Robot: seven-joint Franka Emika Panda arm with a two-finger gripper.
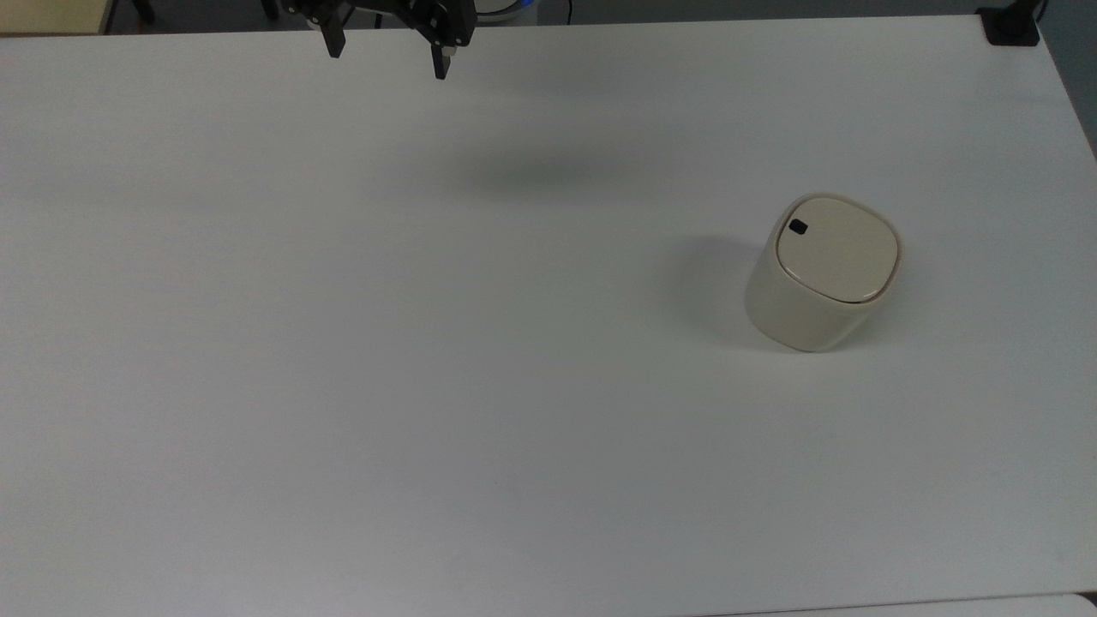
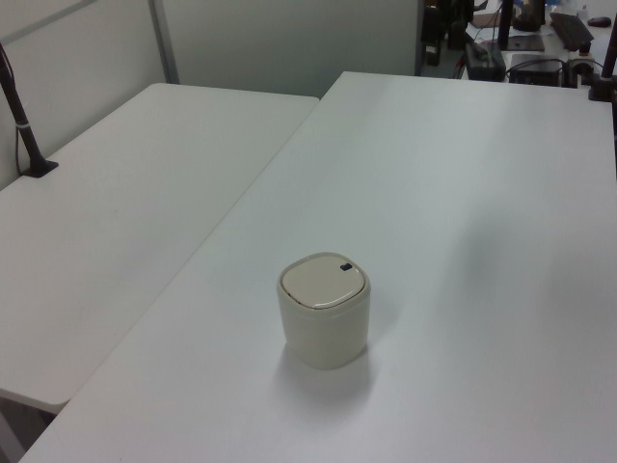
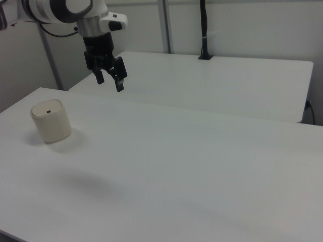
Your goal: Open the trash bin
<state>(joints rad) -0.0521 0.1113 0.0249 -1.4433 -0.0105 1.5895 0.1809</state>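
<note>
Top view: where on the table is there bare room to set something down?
Nearly everywhere. The bin stands alone toward the top view's right; the white table lies bare from the bin to the top view's left edge and along the near edge. The open tool hangs over the far edge.

Bare table around trash bin

A broad white desk spans the top view under soft, even light. In the left view a second white desk butts against it at nine o'clock, a black pole clamped to its edge. Pale partition panels stand at twelve o'clock, with cluttered workstations toward one o'clock.
</note>
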